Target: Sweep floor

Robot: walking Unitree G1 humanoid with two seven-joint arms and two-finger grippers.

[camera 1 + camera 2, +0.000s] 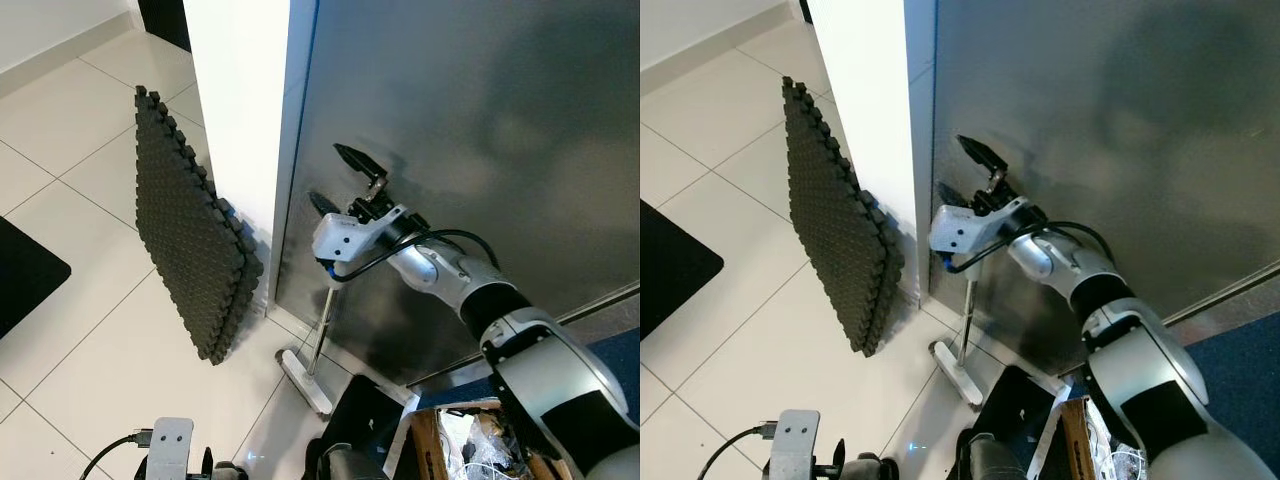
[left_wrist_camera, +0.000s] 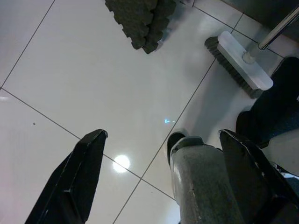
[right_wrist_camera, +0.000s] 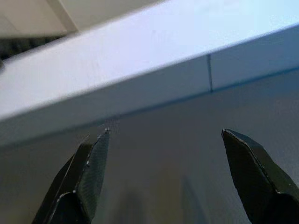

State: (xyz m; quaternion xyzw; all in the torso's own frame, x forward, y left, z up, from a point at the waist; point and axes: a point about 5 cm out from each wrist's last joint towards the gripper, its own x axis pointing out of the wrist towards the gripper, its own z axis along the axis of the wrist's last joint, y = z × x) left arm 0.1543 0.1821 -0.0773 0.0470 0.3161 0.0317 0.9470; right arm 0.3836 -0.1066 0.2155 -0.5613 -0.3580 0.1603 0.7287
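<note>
A broom stands against a steel fridge door [image 1: 480,130], its white brush head [image 1: 303,378] on the tiles and its thin metal handle [image 1: 322,325] rising upright. The handle's top is hidden behind my right wrist. My right gripper [image 1: 335,178] is raised above the handle, open, and points at the fridge door with nothing between its fingers. In the right wrist view both fingers [image 3: 88,172] frame the bare steel. My left gripper [image 2: 163,134] hangs high over the tiles, open and empty, with the brush head [image 2: 238,67] beyond it.
Black foam mats [image 1: 190,240] lean on the white wall left of the fridge. A dark mat [image 1: 20,275] lies at far left. A cardboard box [image 1: 460,440] of clutter and a black object [image 1: 360,420] sit beside the broom. Pale tiles [image 1: 100,340] stretch left.
</note>
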